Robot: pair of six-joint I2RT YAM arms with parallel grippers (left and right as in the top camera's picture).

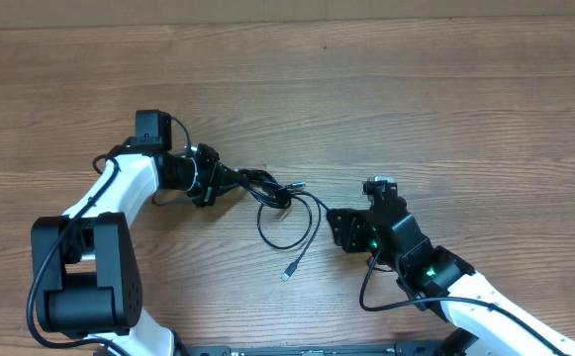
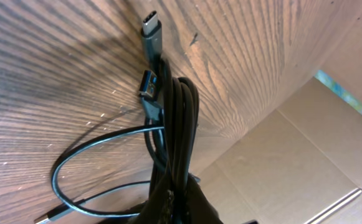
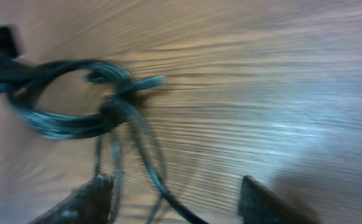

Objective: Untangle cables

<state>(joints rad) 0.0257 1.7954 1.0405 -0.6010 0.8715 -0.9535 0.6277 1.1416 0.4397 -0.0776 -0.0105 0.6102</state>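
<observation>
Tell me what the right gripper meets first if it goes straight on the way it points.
Most likely the thin loop of the cables, just ahead of the right gripper; its height is unclear.

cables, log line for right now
left fingers: shut on cable bundle | right fingers: open, beside loop | bundle: tangled

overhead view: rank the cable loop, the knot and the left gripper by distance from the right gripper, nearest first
1. cable loop, just left of the right gripper.
2. knot, farther left and up the table.
3. left gripper, farthest left, holding the bundle.
</observation>
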